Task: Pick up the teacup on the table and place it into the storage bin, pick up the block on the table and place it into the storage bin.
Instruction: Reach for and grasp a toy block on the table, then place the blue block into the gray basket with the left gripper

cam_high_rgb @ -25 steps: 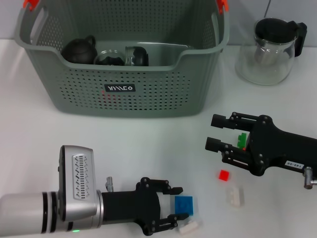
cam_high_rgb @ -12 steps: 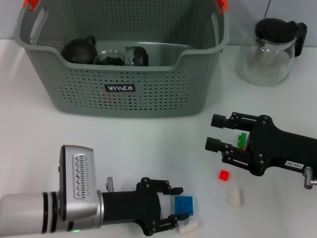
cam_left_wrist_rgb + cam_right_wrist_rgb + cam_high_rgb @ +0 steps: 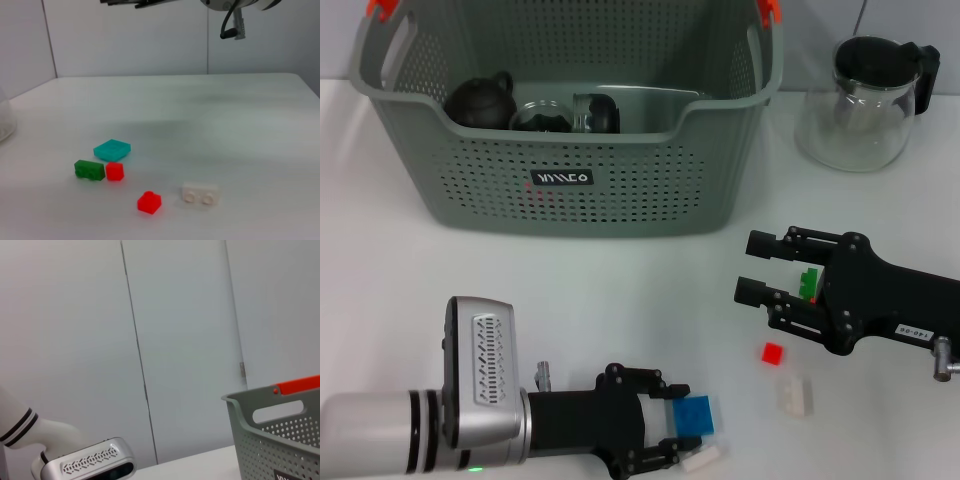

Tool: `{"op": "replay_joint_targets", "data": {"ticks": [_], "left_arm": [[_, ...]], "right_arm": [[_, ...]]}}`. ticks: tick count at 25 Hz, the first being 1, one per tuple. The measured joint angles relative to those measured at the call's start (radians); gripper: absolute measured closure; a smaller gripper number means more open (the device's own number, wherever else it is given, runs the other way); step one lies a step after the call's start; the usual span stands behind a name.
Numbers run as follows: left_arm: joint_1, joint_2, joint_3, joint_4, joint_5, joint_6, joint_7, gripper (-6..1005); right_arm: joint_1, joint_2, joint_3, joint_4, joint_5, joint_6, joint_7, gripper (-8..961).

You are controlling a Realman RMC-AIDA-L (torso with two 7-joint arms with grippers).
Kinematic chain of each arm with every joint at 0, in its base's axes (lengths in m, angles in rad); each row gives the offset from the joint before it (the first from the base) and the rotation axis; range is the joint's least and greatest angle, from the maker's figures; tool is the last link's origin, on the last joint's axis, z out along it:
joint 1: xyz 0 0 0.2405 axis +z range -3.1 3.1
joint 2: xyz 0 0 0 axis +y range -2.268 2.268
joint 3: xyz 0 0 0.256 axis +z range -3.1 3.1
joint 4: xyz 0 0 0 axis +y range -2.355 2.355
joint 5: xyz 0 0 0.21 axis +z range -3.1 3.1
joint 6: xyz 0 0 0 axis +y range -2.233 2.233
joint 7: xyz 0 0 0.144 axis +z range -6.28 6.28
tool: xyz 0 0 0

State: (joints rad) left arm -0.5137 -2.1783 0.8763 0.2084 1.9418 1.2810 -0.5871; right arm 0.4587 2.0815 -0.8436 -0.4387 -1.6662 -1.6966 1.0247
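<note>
My left claw [image 3: 675, 420] lies low at the near edge of the worktop [image 3: 380, 260], forearm level and pointing sideways toward the blue block [image 3: 692, 412], which sits between its parted fingers; contact cannot be told. A white block [image 3: 702, 459] lies just nearer than the blue block. Beyond and toward my right side, a red block [image 3: 773, 353] and a second white block [image 3: 796, 396] rest apart from it. My right claw [image 3: 752, 267] hovers farther still from the blue block, arm reaching in level, fingers apart and empty, a green block [image 3: 809, 280] partly hidden behind them. Farthest stands the storage bin [image 3: 570, 180], holding a dark teapot [image 3: 480, 100] and glass vessels [image 3: 565, 115]; a glass teapot [image 3: 865, 95] stands beside it.
</note>
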Motion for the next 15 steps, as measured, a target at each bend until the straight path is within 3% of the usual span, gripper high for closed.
{"op": "replay_joint_targets", "data": {"ticks": [9, 12, 15], "left_arm": [[-0.003, 0.0, -0.005, 0.001, -0.009, 0.0, -0.003, 519], [-0.003, 0.001, -0.006, 0.002, -0.009, 0.002, -0.011, 598], [0.001, 0.007, -0.006, 0.019, -0.009, 0.031, -0.059, 595]], "right_arm": [[-0.001, -0.001, 0.0, 0.0, 0.001, 0.0, 0.0, 389], [-0.001, -0.001, 0.0, 0.0, 0.001, 0.0, 0.0, 389], [-0.002, -0.001, 0.0, 0.0, 0.001, 0.0, 0.0, 390]]}}
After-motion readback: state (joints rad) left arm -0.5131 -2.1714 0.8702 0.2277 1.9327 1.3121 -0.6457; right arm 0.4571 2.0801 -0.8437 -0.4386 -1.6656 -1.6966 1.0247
